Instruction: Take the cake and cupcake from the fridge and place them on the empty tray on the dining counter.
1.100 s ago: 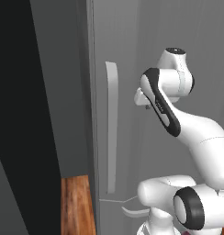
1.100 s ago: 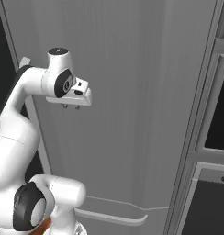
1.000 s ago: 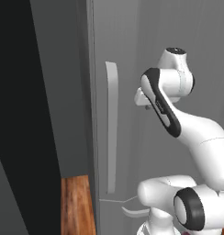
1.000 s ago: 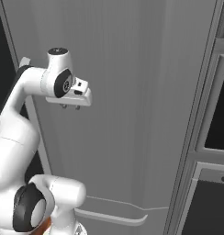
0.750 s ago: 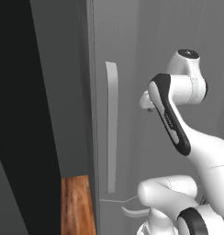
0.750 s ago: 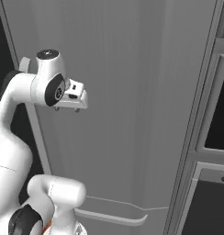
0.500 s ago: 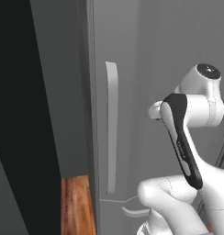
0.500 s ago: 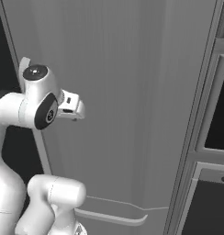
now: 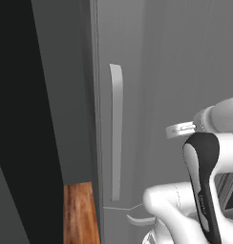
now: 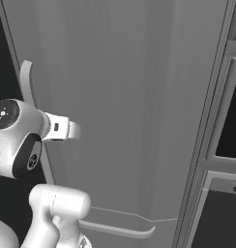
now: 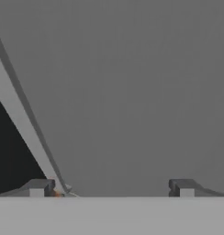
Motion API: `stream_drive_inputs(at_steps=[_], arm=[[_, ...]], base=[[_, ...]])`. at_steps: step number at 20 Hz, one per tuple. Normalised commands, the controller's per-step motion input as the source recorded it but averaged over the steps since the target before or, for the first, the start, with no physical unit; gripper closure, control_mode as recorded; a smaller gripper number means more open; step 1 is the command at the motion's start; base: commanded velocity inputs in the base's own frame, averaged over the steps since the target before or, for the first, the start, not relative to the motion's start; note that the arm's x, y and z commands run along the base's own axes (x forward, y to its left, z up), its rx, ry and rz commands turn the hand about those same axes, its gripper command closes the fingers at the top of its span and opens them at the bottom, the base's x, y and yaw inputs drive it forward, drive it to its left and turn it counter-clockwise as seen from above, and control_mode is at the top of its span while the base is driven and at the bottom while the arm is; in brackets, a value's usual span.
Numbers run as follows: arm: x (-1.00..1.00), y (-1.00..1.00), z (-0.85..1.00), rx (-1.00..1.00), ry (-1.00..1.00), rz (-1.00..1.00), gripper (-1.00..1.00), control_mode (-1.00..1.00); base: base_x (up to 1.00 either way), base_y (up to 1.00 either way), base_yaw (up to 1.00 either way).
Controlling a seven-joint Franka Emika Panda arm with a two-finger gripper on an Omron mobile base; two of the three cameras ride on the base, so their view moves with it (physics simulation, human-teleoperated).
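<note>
- One tall matte grey fridge (image 9: 185,71) is seen close up, its door shut, with a long pale vertical handle (image 9: 116,128) near the door's left edge.
- Nothing of the task can be judged as done: the door has not been opened, and no cake, cupcake or tray is on show, so both are presumably inside behind the door.
- Everything is left, by this judgement: the door is to be pulled open, each sweet lifted out, and both carried to the blue tray on the dining tabletop.
- The hand (image 11: 111,188) is shown with its two dark fingertips (image 11: 38,187) spread wide apart and nothing between them; it is pointed at the plain grey door face, to the right of the handle.
- In the right base view the handle (image 10: 26,80) is partly hidden behind the white arm (image 10: 18,135).
- A strip of wooden floor (image 9: 80,214) and a dark gap are seen left of the fridge.
- Whether the fingertips touch the door cannot be told.
</note>
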Motion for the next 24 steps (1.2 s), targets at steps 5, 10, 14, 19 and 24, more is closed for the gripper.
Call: stream_drive_inputs(at_steps=[5, 10, 14, 19, 24], arm=[[-0.08, 0.00, 0.00, 0.00, -0.05, 0.00, -1.00, 1.00], [0.00, 0.00, 0.00, 0.00, 0.00, 0.00, -1.00, 1.00], [0.00, 0.00, 0.00, 0.00, 0.00, 0.00, -1.00, 1.00], [0.00, 0.00, 0.00, 0.00, 0.00, 0.00, -1.00, 1.00], [0.00, 0.00, 0.00, 0.00, 0.00, 0.00, -1.00, 1.00]], base=[[-0.17, 0.00, 0.00], [-0.92, 0.00, 0.00], [-0.67, 0.13, 0.00], [-0.24, 0.40, 0.00], [-0.04, 0.59, 0.00]])
